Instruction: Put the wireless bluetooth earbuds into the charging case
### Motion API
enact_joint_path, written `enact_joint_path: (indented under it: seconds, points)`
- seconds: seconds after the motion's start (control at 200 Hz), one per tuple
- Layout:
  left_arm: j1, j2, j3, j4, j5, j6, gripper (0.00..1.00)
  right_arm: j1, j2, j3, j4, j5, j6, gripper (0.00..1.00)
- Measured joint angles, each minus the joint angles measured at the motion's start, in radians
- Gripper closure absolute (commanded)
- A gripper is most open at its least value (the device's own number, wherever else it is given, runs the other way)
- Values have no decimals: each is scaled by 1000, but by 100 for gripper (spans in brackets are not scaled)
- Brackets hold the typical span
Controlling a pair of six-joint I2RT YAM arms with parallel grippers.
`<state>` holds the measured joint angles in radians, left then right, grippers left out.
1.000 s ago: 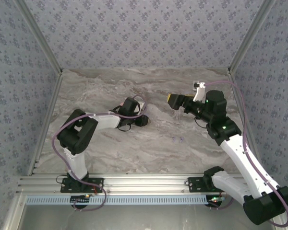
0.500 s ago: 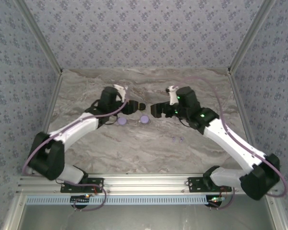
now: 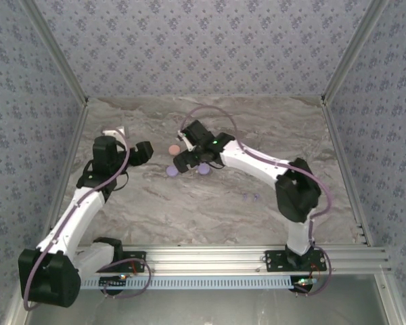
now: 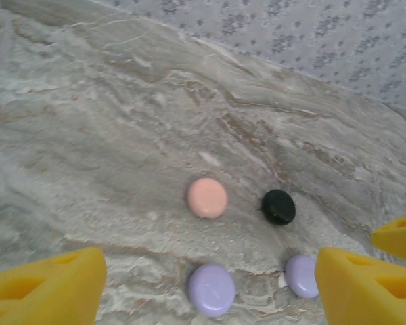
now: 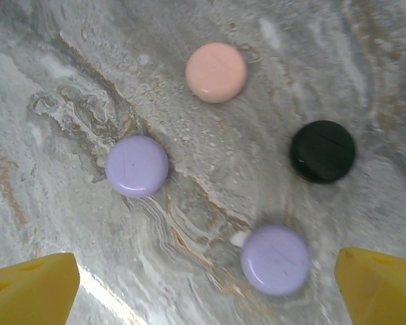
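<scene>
Top camera: two tiny lavender earbuds lie on the worktop, well apart from the right hand, toward the arm bases, and farther still from the left hand. Left wrist: the left hand is released, spread wide, empty, facing a pink case, a black case and two lavender cases. Right wrist: the right hand is likewise released above the same four cases

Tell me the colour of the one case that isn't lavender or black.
Pale pink; that case shows best in the right wrist view.
</scene>
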<state>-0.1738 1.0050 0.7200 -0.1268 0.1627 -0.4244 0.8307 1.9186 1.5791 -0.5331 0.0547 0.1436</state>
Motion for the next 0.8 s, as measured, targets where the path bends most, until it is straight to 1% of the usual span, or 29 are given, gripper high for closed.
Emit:
enact_joint_path:
  seconds: [0.16, 0.375, 0.725, 0.8]
  points:
    - [53, -64, -44, -38, -5, -15, 15, 37, 152, 108, -34, -9, -2, 7]
    - [76, -81, -70, -61, -7, -18, 15, 72, 322, 267, -76, -14, -3, 7]
    - [82, -82, -85, -82, -6, -23, 14, 86, 494, 468, -119, -24, -5, 6]
    - [82, -82, -85, -84, -6, -23, 14, 86, 512, 485, -130, -27, -6, 9]
